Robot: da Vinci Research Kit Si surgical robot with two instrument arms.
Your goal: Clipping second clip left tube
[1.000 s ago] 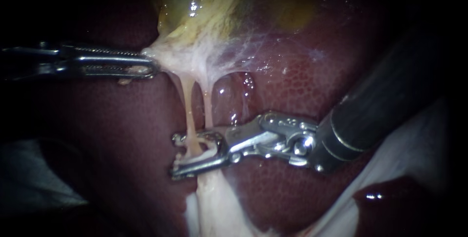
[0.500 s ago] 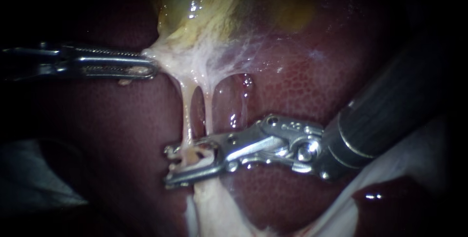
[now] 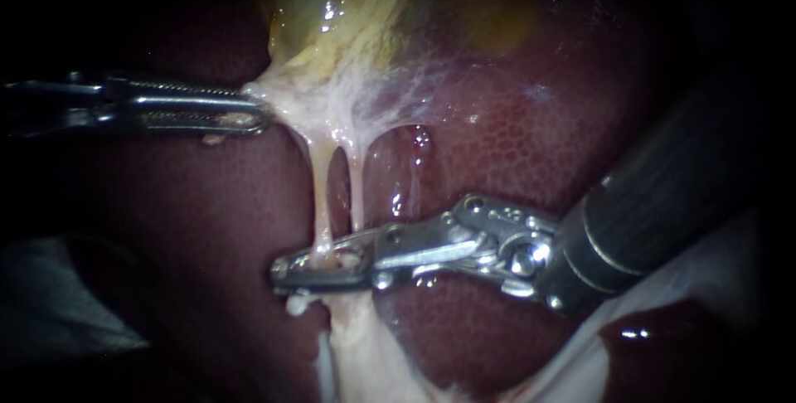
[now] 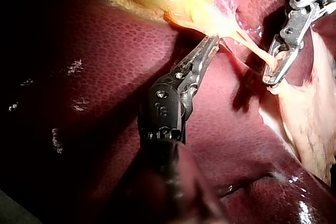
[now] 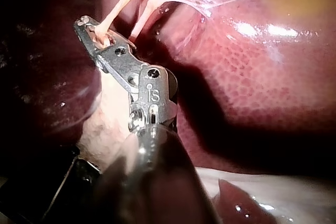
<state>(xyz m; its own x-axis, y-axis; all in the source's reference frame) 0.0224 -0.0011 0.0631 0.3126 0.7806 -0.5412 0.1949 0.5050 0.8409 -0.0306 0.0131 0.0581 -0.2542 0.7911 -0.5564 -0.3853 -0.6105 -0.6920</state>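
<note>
Two thin pale tubes run down from the gallbladder (image 3: 348, 13) across the liver (image 3: 514, 146). My right instrument (image 3: 286, 270) comes in from the right, its jaws closed from both sides on the left tube (image 3: 319, 196), low on it. The right tube (image 3: 356, 187) passes just behind the jaws, outside the grip. In the right wrist view the same jaws (image 5: 90, 31) pinch the tube (image 5: 118, 9). My left instrument (image 3: 259, 113) is shut on the pale tissue at the gallbladder's base and holds it stretched leftward; its jaws (image 4: 210, 43) show the same.
A fatty pale stalk (image 3: 356, 345) continues below the right jaws. White sheeting (image 3: 705, 287) lies at the lower right, beside the right shaft (image 3: 663, 187). Dark liver surface surrounds both tubes.
The right jaws, open around the left tube a second ago with a pale clip between them, have closed on it and slid slightly left. The left instrument has not moved.
</note>
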